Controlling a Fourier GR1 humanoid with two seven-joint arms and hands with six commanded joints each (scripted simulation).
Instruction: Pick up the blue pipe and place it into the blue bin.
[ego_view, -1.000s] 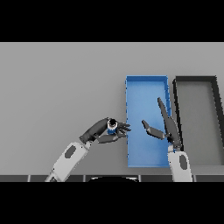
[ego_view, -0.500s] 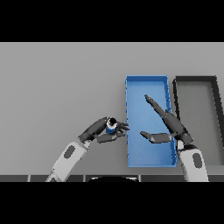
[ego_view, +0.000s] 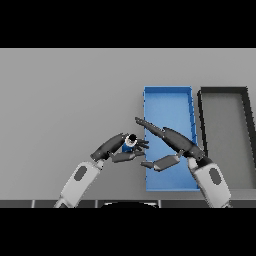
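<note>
1. The blue pipe (ego_view: 131, 141) sits in the left hand (ego_view: 118, 148), just left of the blue bin (ego_view: 167, 102)'s near-left wall (open end seemingly up).
2. Left fingers curl round it.
3. The right hand (ego_view: 172, 142) hovers over the bin, fingers straight, holding nothing, reaching left towards the pipe.

A dark bin (ego_view: 226, 134) sits on the grey table (ego_view: 65, 100), toward its right edge

Both arms have chunky white forearm shells with a dark grey oval patch on top. Left robot hand (ego_view: 119, 148) and right robot hand (ego_view: 172, 141) are dark charcoal, with long slim segmented fingers.
</note>
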